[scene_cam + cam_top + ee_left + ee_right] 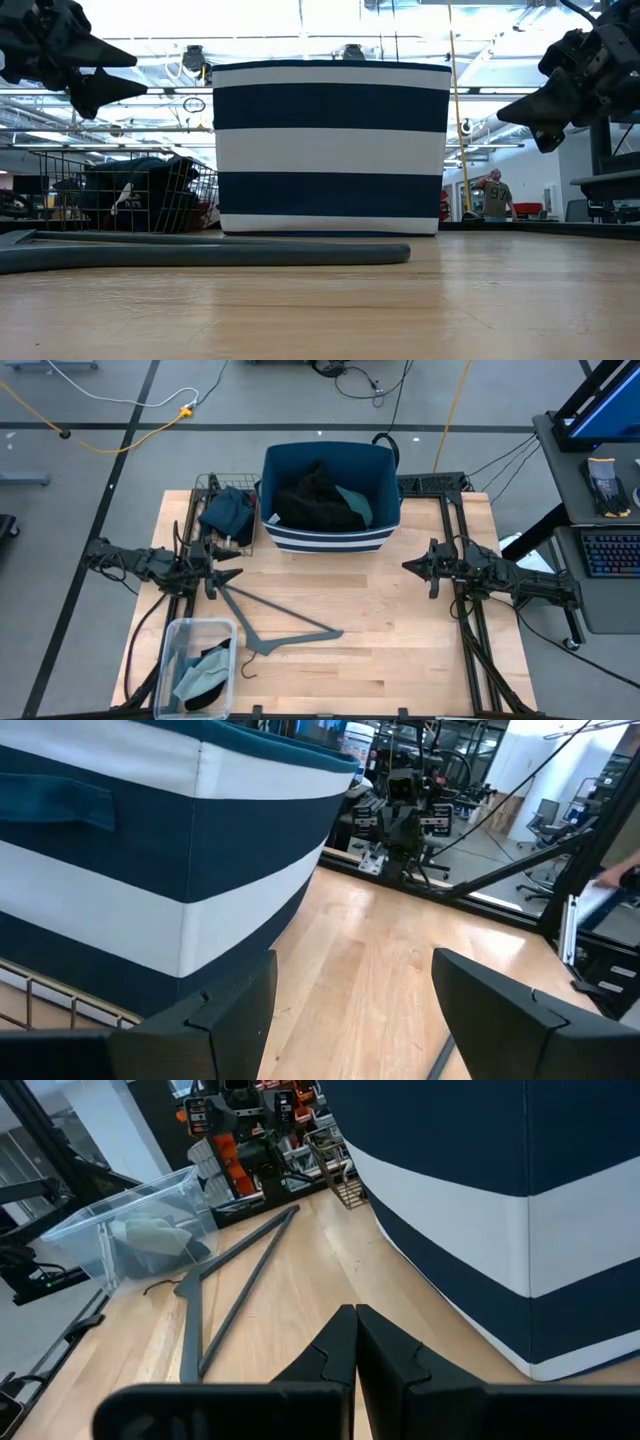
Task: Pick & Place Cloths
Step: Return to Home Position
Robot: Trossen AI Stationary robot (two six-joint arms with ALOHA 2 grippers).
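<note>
A navy-and-white striped bin (385,470) at the table's far middle holds a black cloth (310,500) and a teal cloth (356,503). A wire basket (207,487) to its left holds a dark teal cloth (228,512). A clear box (178,632) at the near left corner holds a pale green cloth (203,675) over a dark one. My left gripper (232,565) hovers open above the table, near the wire basket. My right gripper (408,567) hovers shut on the right, just nearer than the bin's right corner. Neither touches a cloth.
A grey triangular hanger (275,622) lies flat on the table between the two grippers, its hook toward the clear box. Bare wood (400,650) stretches across the near middle and right. A person (494,195) stands far off in the room behind.
</note>
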